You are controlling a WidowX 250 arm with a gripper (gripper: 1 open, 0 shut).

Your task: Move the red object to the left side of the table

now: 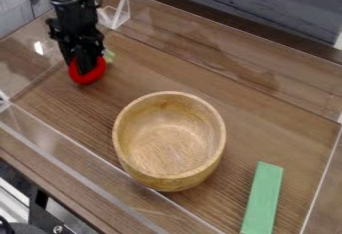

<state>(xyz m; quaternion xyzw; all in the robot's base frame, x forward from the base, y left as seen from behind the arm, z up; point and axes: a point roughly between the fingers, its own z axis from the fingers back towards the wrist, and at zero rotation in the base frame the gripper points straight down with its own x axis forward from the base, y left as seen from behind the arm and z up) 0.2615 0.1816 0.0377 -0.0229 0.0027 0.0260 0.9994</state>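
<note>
The red object (87, 72), a small glossy strawberry-shaped toy, is at the far left of the table (267, 98), low over the wood or just touching it. My black gripper (84, 60) comes straight down from above and is shut on the red object, its fingers covering the toy's upper part. A hint of pale green leaf shows at the toy's right side. Whether the toy rests on the tabletop cannot be told.
A round wooden bowl (168, 139) sits near the middle front. A flat green strip (265, 200) lies at the front right. Low clear acrylic walls (34, 133) border the table, with one close behind and left of the gripper.
</note>
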